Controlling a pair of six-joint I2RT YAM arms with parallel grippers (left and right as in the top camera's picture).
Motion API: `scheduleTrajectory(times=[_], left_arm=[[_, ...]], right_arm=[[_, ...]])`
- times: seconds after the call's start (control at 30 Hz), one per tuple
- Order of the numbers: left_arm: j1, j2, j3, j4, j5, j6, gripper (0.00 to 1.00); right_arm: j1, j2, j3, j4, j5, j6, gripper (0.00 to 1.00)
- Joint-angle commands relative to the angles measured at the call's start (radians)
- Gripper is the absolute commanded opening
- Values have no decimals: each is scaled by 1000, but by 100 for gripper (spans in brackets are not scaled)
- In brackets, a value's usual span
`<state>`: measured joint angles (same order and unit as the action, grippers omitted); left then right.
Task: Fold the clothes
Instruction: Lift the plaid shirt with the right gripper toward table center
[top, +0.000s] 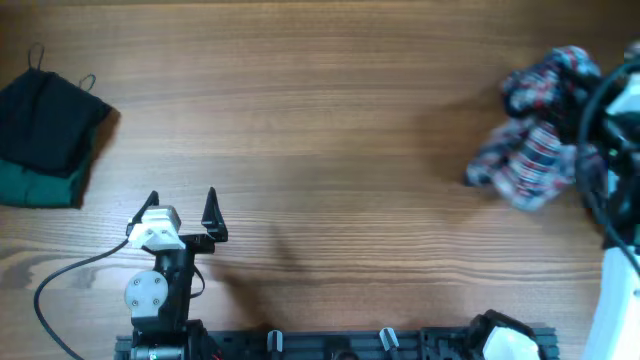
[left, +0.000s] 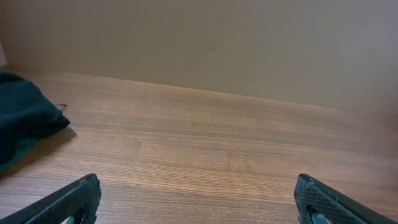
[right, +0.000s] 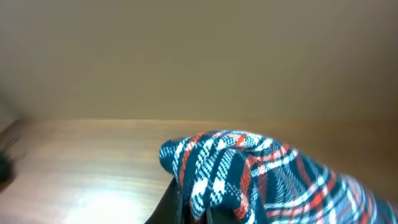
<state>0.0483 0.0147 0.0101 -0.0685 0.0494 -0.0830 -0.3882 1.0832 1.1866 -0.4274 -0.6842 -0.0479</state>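
At the right tool (top: 600, 130), clenched on its fabric, the plaid shirt (top: 540, 130) is seen bunched and unfolded over the surface (top: 330, 120). Ahead and to the left of the released, empty left tool (top: 182, 198), a dark garment (top: 45, 125) lies apparently folded. Folding of the plaid shirt is judged hardly begun; flattening is required first.

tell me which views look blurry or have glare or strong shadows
overhead: wood grain of the table is crisp, but the plaid shirt at the right edge looks smeared; left wrist: even light, the dark clothes cast a soft shadow on the wood; right wrist: soft background but fairly sharp plaid shirt, with a bright glare patch on the wood at lower left.
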Motion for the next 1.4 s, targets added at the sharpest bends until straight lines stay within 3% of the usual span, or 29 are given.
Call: scheduleTrajectory(times=[0.0, 0.17, 0.43, 0.73, 0.83, 0.97, 1.07, 1.1, 1.13, 1.17, 1.23, 1.37], left_arm=[[6, -4, -5, -6, -6, 20, 100], [6, -4, -5, -6, -6, 20, 100], [6, -4, -5, -6, -6, 20, 100], [6, -4, -5, -6, -6, 20, 100], [6, -4, -5, -6, -6, 20, 100], [6, -4, -5, -6, -6, 20, 100], [6, -4, -5, -6, -6, 20, 100], [6, -4, -5, -6, -6, 20, 100], [6, -4, -5, -6, -6, 20, 100], [6, -4, -5, -6, -6, 20, 100], [6, -4, -5, -6, -6, 20, 100], [6, -4, -5, -6, -6, 20, 100]], right_arm=[[163, 16, 38, 66, -47, -105, 4], [423, 223, 38, 74, 41, -241, 4], [597, 506, 38, 76, 41, -239, 4], [718, 562, 38, 171, 41, -237, 4], [745, 562, 38, 315, 41, -166, 4], [771, 562, 38, 592, 50, 107, 4], [789, 571, 38, 599, 220, 129, 6], [792, 579, 38, 600, 222, 128, 13], [795, 590, 38, 605, 222, 129, 32], [798, 607, 38, 617, 221, 132, 70], [804, 648, 38, 662, 221, 158, 97], [804, 695, 38, 771, 205, 186, 100]])
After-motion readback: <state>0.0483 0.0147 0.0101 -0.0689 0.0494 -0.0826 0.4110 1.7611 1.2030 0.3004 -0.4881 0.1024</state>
